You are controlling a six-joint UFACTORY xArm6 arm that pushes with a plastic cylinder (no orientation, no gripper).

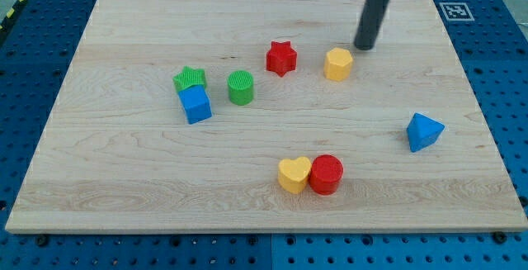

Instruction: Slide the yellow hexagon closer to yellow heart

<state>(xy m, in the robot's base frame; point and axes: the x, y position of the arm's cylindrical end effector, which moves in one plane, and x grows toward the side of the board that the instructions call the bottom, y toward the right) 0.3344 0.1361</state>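
The yellow hexagon [337, 63] lies in the upper middle of the wooden board [124, 179]. The yellow heart [294, 174] lies well below it, near the view's bottom, touching a red cylinder [326, 174] on its right. My tip [363, 47] is just up and to the right of the yellow hexagon, a small gap apart from it. The dark rod rises from the tip to the view's top edge.
A red star [280, 57] lies left of the hexagon. A green cylinder [240, 87], a green star [190, 78] and a blue cube [195, 105] lie at the left. A blue triangle-like block [423, 131] lies at the right.
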